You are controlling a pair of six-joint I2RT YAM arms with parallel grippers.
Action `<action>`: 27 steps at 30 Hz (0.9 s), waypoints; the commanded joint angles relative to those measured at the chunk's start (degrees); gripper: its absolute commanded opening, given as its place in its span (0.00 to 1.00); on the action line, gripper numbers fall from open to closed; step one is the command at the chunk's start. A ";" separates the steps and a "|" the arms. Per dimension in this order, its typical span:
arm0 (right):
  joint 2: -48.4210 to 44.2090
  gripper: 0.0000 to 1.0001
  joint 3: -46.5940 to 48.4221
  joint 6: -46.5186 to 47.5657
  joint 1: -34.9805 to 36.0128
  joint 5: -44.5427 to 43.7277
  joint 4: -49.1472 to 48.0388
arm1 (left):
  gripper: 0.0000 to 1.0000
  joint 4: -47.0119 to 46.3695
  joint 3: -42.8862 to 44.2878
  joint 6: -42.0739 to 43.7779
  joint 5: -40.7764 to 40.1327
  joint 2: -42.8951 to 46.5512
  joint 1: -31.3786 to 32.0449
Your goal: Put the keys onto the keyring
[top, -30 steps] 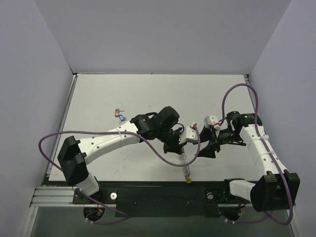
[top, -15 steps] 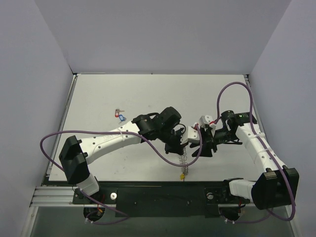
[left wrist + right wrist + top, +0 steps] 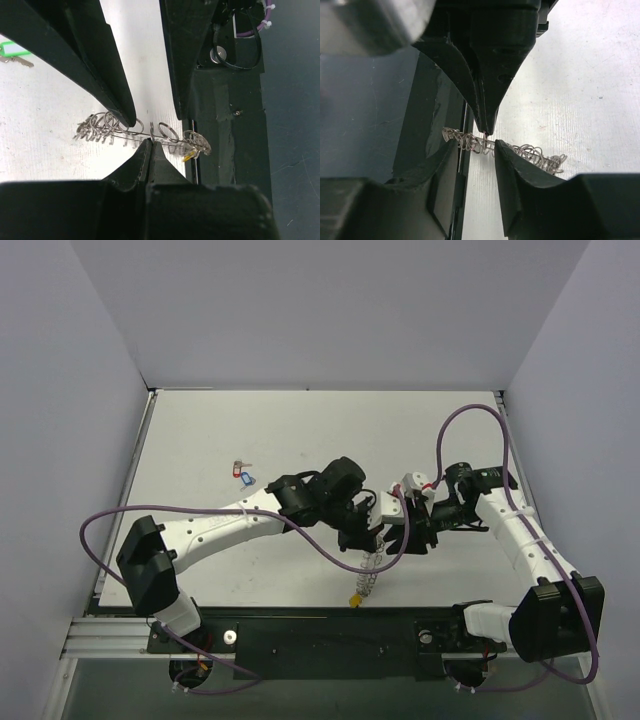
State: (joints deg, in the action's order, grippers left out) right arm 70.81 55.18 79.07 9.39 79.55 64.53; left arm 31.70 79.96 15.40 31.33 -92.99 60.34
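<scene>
The keyring, a silvery ring fringed with small loops and bearing a yellow tag, hangs above the table's near edge. My left gripper is shut on one loop of the keyring. My right gripper is open and straddles the keyring, one finger on each side of the left gripper's pinched tips. The two grippers meet at the middle of the top view, left gripper beside right gripper. Two keys, red and blue, lie at the far left. A green key lies on the table.
The black front rail runs just beyond the table's near edge, right under the hanging tag. Purple cables loop around both arms near the grippers. White walls enclose the table on three sides.
My right gripper moved left onto the keyring and its jaws narrowed. The keyring's lower end with the yellow tag swung left. The left gripper kept its grip.
</scene>
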 commanded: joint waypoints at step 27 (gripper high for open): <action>0.74 0.15 -0.60 -1.46 0.90 3.07 -0.72 | 0.00 -14.12 -4.55 -7.66 2.15 6.77 -1.10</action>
State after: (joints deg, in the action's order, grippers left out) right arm 71.26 55.16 77.52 9.85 79.68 63.11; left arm 22.63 75.33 9.10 31.99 -89.80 59.66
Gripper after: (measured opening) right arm 0.141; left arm 0.017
